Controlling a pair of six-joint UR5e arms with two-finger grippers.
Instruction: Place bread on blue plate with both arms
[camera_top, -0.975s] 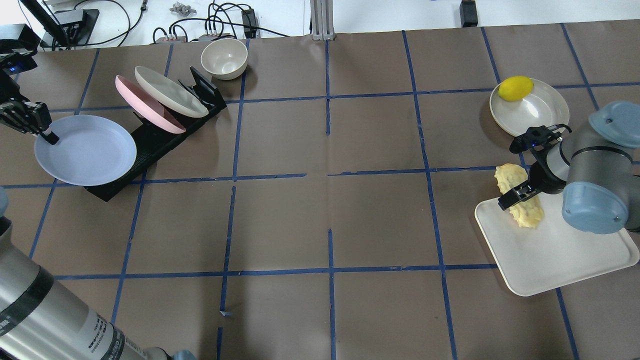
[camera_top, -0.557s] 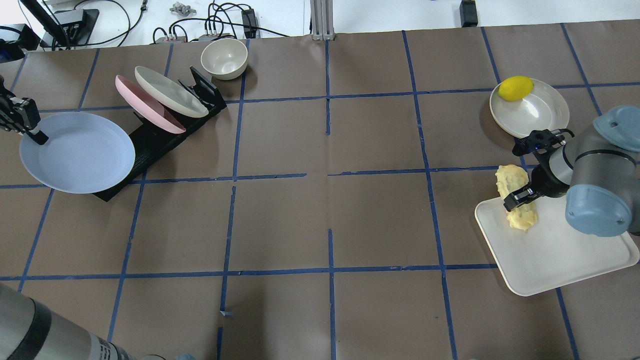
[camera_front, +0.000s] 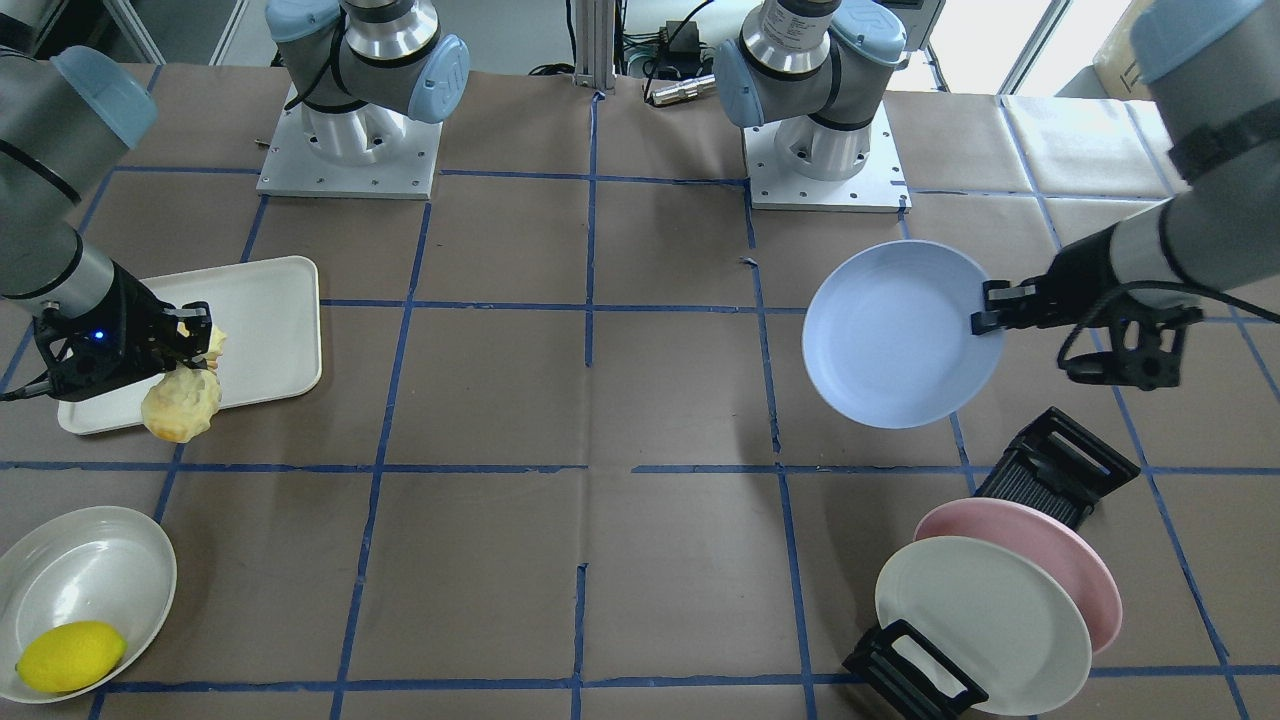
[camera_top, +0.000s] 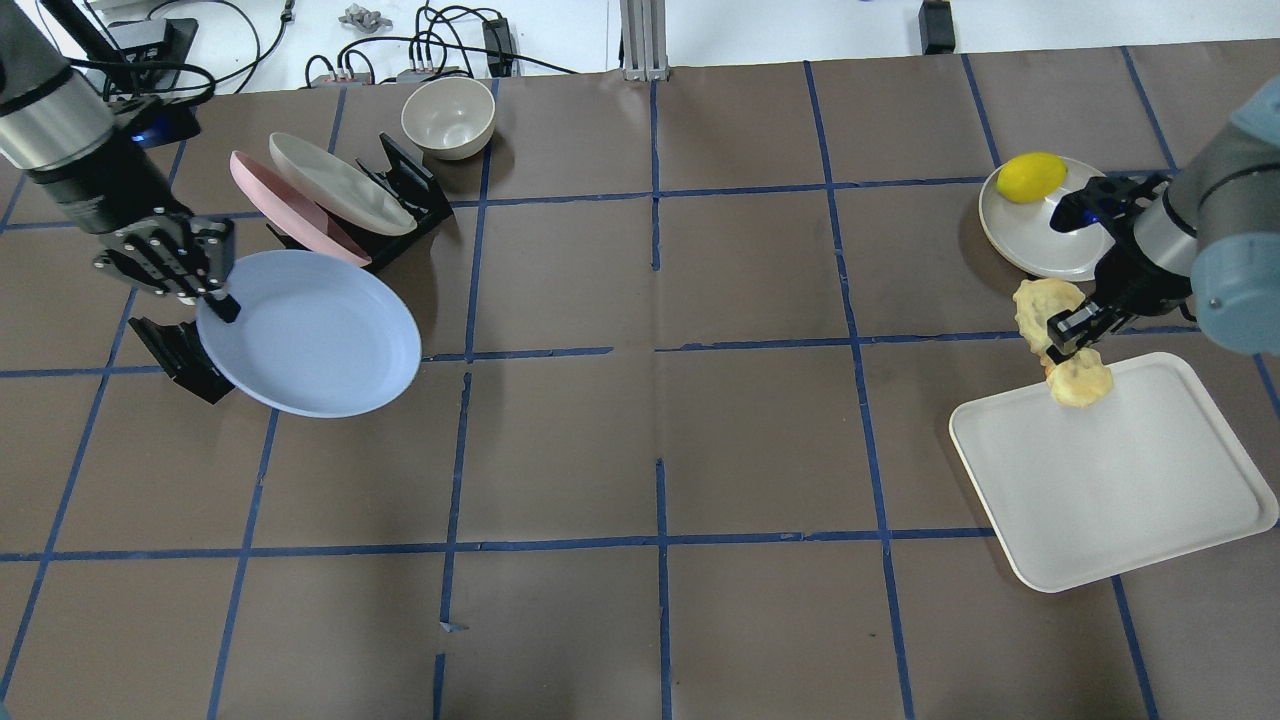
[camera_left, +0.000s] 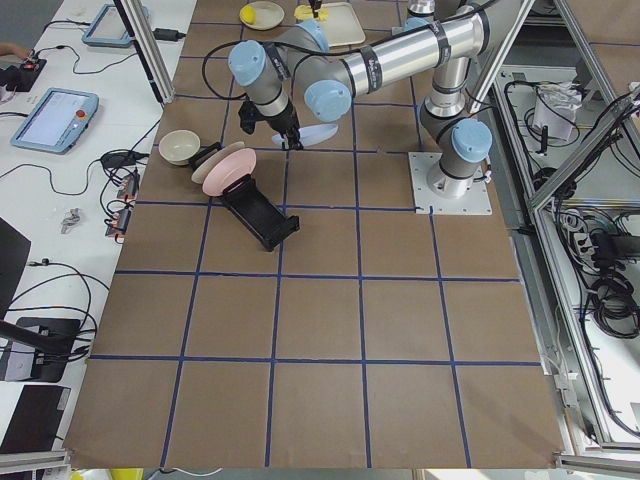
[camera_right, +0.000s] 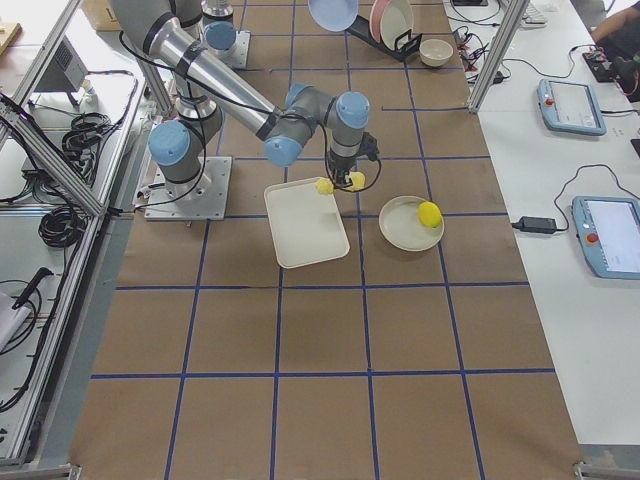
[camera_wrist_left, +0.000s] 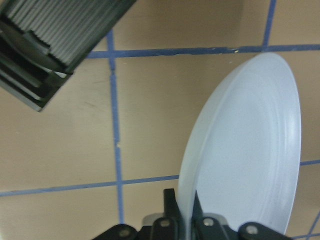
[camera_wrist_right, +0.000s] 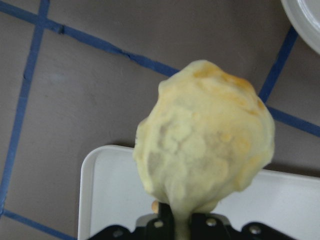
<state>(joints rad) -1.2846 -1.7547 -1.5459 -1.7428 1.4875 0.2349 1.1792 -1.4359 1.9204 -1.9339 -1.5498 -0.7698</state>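
Centrally, the bread (camera_top: 1080, 382), a bumpy golden-yellow loaf, hangs in the air over the far corner of a white tray (camera_top: 1120, 480) on the robot's right side of the table (camera_top: 660, 440). The right gripper (camera_top: 1066, 331) is clamped across the loaf's middle, so one lumpy end shows on each side of the black fingers. In the right wrist view the loaf fills the middle of the picture, with the tray's corner and brown table below it.

Just beyond the bread sits a cream dish (camera_top: 1030, 245) with a yellow lemon (camera_top: 1031, 176) resting at its far rim.

Well apart, on the robot's left side, the blue plate (camera_top: 310, 335) is held above the table, its face turned mostly upward. The left gripper (camera_top: 226, 306) pinches the plate's rim between its closed fingers; the left wrist view shows the rim running straight into the jaws.

Beside the blue plate, a black rack (camera_top: 405, 178) lies on the table. A pink plate (camera_top: 262, 190) and a cream plate (camera_top: 340, 185) lean in its slots, one behind the other. A cream bowl (camera_top: 448, 115) stands just past the rack's far end.
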